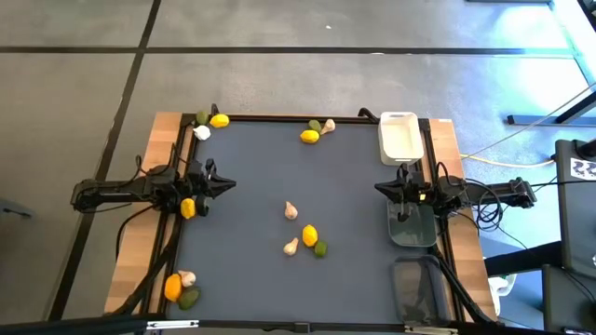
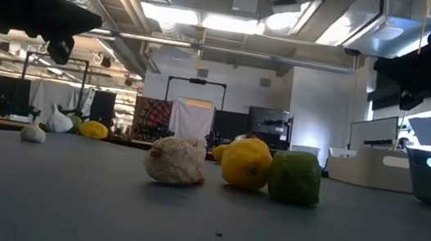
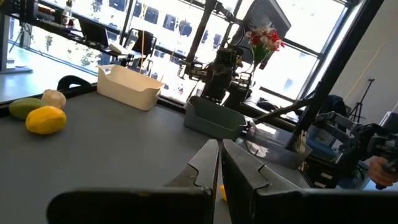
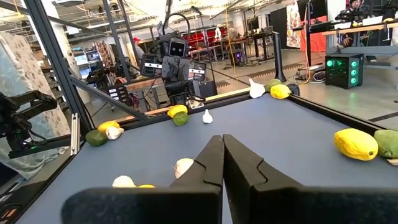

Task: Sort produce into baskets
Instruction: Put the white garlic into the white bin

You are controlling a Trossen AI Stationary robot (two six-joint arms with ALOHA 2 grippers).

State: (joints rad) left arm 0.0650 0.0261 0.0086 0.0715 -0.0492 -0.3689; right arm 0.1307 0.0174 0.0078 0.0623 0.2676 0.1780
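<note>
Sitting: knobbly garlic bulb (image 2: 176,162) (papery), dimpled lemon (image 2: 246,163)

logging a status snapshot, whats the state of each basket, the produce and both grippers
white basket: empty, far right corner
grey-green basket: empty, under the right gripper
translucent basket: near right corner, contents unclear
produce: all loose on the table, none in a basket
left gripper: shut, empty, left edge of the mat
right gripper: shut, empty, right edge of the mat
</note>
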